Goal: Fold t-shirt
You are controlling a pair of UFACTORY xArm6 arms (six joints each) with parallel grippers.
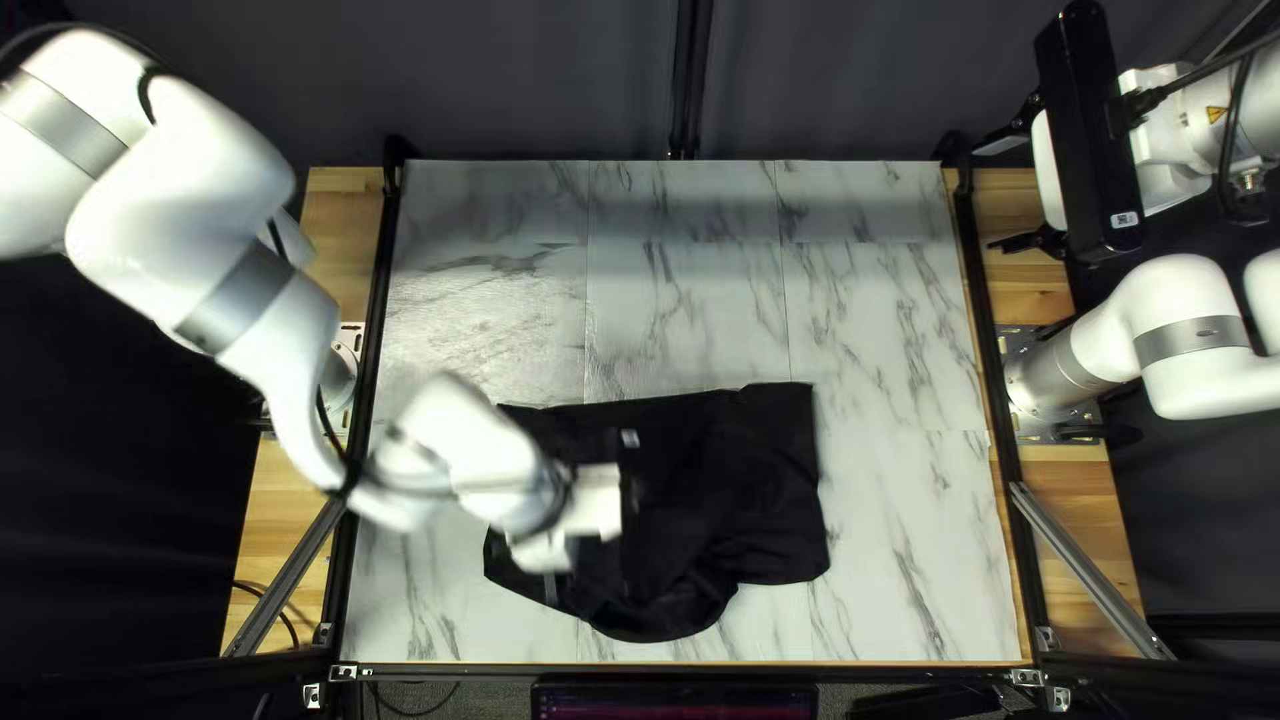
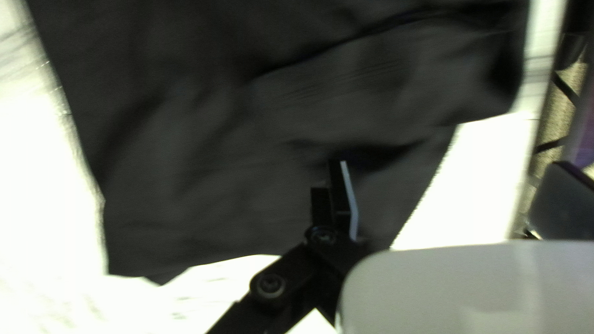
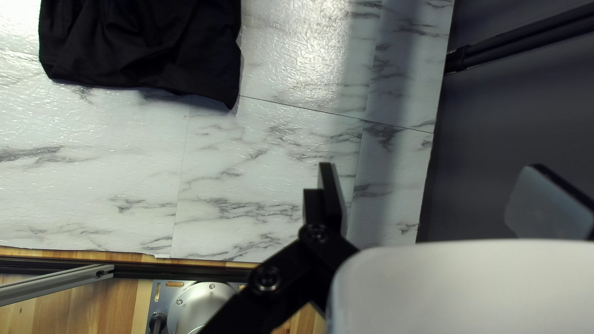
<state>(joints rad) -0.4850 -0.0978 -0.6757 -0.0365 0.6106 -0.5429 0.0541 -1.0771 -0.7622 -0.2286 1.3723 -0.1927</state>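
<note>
Black t-shirt (image 1: pixel 767 494) on a marbled table (image 1: pixel 894 334), dark curtain (image 1: pixel 534 94) behind.
Top left view: wood strips (image 1: pixel 340 247) flank the tabletop; one wrinkled shirt lies near its front edge, under the left gripper (image 1: pixel 587 518), with the right gripper (image 1: pixel 990 194) well apart; two arms. Left wrist view: pincer spread wide, over rumpled cloth. Right wrist view: pincer spread, gripping nothing, shirt ahead.

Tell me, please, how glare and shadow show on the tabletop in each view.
Top left view: a shadow band crosses the tabletop near its far edge; left wrist view: the tabletop beside the shirt washes out nearly white; right wrist view: glare lies between shirt and shadow band.
</note>
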